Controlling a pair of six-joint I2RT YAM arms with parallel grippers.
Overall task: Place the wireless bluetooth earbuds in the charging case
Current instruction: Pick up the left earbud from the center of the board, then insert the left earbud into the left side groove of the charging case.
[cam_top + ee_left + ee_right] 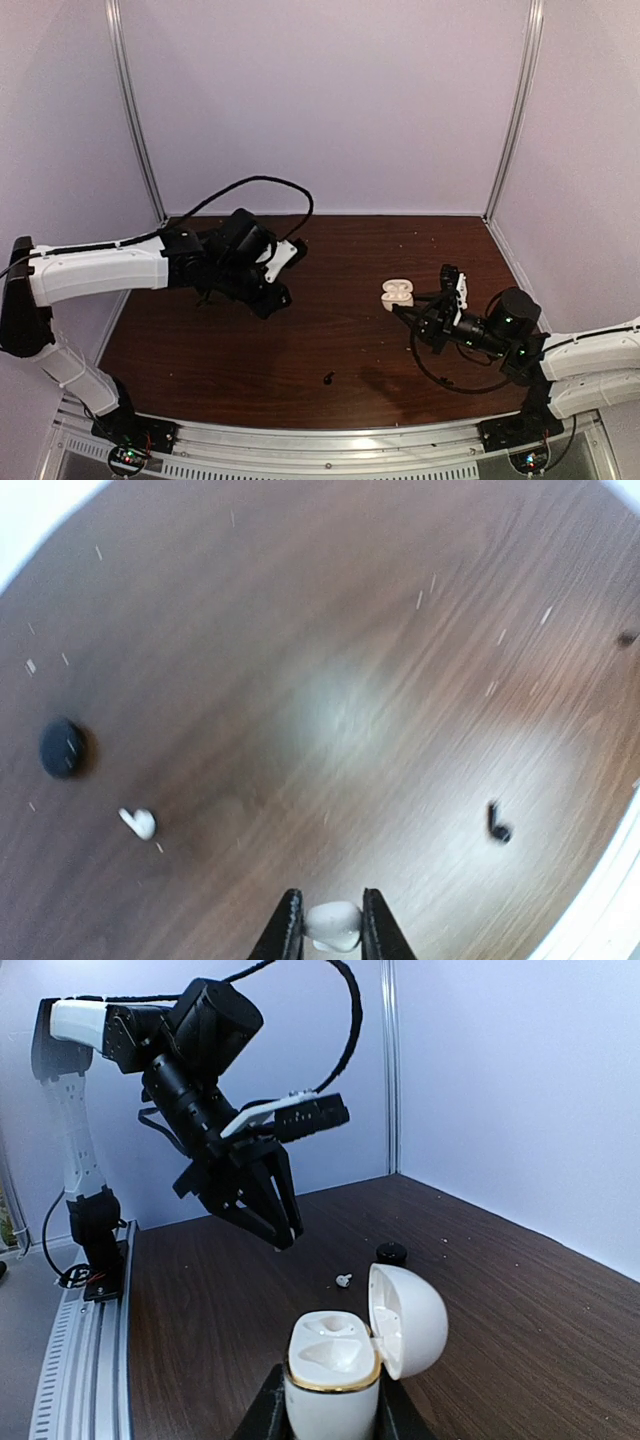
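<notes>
My left gripper [333,920] is shut on a glossy white earbud [335,925] and holds it above the table; it also shows in the top view [277,299] and the right wrist view [283,1237]. A second white earbud [139,823] lies on the table and shows in the right wrist view too [343,1280]. A black earbud [497,823] lies on the wood near the front [328,378]. My right gripper [332,1416] is shut on the white charging case [333,1360], upright, lid [408,1318] open, both sockets empty; the case also shows from above [397,293].
A small round black case [391,1252] sits on the table behind the loose white earbud, and shows in the left wrist view [62,747]. A dark speck [627,638] lies far right. White walls enclose the brown table [330,340] on three sides.
</notes>
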